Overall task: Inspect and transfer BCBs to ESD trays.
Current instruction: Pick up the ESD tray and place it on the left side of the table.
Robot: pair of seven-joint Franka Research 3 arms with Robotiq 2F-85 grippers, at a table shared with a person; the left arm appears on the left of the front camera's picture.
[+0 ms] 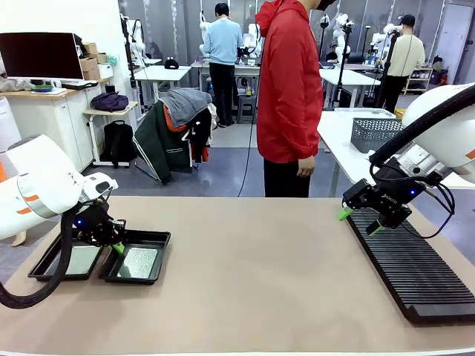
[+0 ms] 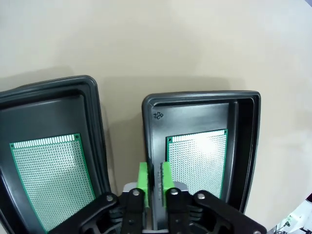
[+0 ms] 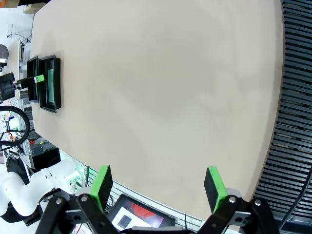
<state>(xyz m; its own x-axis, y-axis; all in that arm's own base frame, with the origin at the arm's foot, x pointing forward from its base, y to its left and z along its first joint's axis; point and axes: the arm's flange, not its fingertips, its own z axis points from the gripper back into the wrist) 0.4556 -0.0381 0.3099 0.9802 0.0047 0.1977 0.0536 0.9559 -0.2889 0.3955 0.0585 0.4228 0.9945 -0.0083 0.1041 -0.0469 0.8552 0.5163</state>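
Note:
Two black ESD trays sit side by side at the table's near left, the left tray (image 1: 38,271) and the right tray (image 1: 159,239). A green BCB lies flat in each: one (image 1: 80,259) in the left, one (image 1: 139,262) in the right. My left gripper (image 1: 117,247) hangs low over the gap between them. In the left wrist view its green pads (image 2: 142,178) stand a narrow gap apart at the right tray's (image 2: 200,96) inner rim, holding nothing; that tray's board (image 2: 202,151) and the left tray's board (image 2: 48,175) lie flat. My right gripper (image 1: 359,222) is open and empty at the far right.
A long black ribbed rack (image 1: 415,274) lies under my right gripper (image 3: 158,185) along the table's right side. A person in a red jacket (image 1: 289,96) stands at the far edge. A grey mesh basket (image 1: 375,133) sits on a table behind. The tan tabletop (image 1: 252,274) is bare mid-table.

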